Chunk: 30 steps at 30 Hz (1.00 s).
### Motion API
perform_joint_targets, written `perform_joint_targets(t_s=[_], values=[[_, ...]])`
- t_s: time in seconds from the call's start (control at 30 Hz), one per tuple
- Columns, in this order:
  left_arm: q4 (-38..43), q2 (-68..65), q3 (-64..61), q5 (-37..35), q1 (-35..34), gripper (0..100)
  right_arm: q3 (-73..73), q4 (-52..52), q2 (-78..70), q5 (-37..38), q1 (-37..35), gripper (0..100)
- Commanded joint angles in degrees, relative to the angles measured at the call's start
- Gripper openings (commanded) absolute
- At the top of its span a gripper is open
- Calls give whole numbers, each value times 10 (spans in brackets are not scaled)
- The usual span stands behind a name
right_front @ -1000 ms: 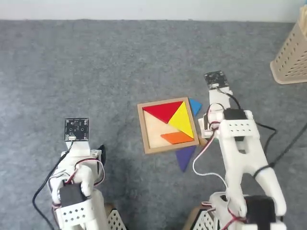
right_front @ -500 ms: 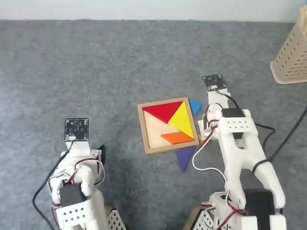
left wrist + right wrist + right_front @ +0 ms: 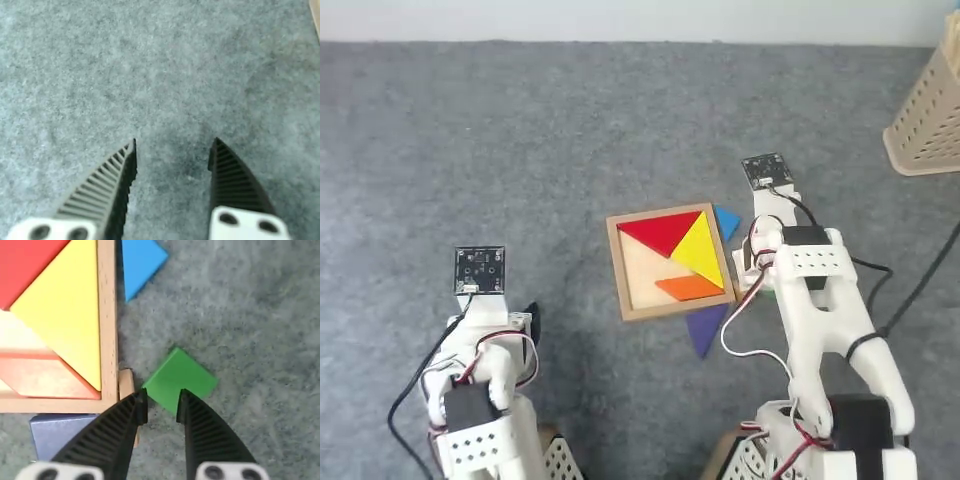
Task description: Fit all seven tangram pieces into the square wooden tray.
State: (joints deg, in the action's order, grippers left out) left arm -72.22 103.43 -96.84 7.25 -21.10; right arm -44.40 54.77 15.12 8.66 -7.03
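Grey carpet is lying open around the wooden tray, left gripper gaping, right gripper barely parted, covering part of the green square.

Bright, even, diffuse light with only soft, faint shadows.

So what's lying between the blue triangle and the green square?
Nothing but bare grey carpet separates the blue triangle and the green square, as the right wrist view shows.

Nothing readable is showing anywhere: no words, numbers, labels, brands or signs are appearing on any surface in view.
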Motion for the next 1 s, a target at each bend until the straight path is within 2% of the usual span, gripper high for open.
perform_joint_targets(t_s=[0.0,0.4,0.57,0.73,0.97], values=[[-2,9,2,-5,-3,225,27,-8,4,6,10,117],[-2,9,2,-5,-3,225,29,16,22,8,6,113],[-2,9,2,-5,-3,225,-1,22,83,12,-28,117],[-2,9,2,-5,-3,225,-33,6,116,44,-48,117],[-2,9,2,-5,-3,225,-40,0,81,75,-74,117]])
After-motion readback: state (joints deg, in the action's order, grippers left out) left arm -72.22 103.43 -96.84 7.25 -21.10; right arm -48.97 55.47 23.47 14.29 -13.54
